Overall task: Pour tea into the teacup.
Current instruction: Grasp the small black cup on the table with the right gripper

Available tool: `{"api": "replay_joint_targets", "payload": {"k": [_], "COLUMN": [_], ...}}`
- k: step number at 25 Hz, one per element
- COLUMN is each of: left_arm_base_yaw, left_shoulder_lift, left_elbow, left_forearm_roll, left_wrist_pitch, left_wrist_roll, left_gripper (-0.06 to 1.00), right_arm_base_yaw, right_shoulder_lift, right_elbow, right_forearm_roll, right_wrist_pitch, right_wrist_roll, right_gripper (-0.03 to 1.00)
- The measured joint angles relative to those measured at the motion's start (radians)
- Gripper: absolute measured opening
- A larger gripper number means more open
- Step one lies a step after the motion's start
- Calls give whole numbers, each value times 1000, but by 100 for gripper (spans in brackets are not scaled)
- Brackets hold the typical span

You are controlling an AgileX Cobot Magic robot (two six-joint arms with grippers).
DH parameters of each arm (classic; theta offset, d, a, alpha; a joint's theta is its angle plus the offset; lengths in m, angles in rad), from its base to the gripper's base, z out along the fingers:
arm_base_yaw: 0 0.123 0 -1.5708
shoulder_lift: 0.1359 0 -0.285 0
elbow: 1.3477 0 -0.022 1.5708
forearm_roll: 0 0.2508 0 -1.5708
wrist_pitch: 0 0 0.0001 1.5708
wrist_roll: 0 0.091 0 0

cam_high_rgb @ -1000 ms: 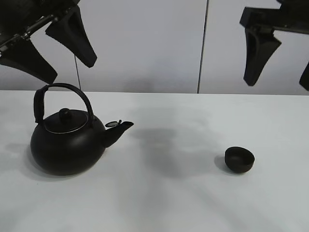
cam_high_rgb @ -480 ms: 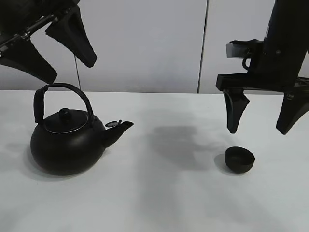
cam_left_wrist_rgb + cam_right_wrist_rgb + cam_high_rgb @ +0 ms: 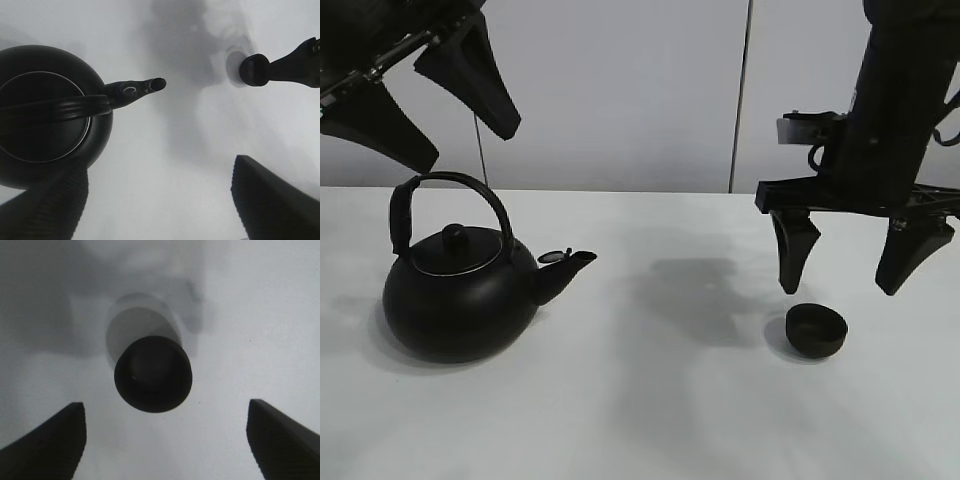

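On the white bench (image 3: 650, 400), the right gripper (image 3: 839, 291) hangs released above the teacup (image 3: 816, 331); the approach step, with lowering to grasp it probably next.

text: none readable in any view | labels, brands: none | numbers, signs: none | kettle (image 3: 460, 300), left: plain black surface, no lettering to make out | teacup (image 3: 816, 331), right: plain dark surface, no lettering to make out | table (image 3: 650, 420): plain white

White table (image 3: 650, 420) — kettle (image 3: 460, 300) left; teacup (image 3: 816, 330) right.
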Motion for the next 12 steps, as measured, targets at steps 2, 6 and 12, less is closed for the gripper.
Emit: {"api": "replay_joint_targets", "payload": {"k": [2,6,12], "left_arm_base_yaw": [0,0,0], "left_shoulder_lift": [0,0,0], "left_elbow": [0,0,0], "left_forearm_roll": [0,0,0], "left_wrist_pitch": [0,0,-2], "left_wrist_roll": [0,0,0], "left_gripper": [57,57,57], "right_arm_base_yaw": [0,7,57], "right_shoulder_lift": [9,28,73], "right_elbow": [0,0,0], "right_forearm_roll": [0,-1,-27], "right_wrist_pitch": [-18,-41,-62], "right_wrist_roll": [0,0,11], "right_gripper": [60,60,60]}}
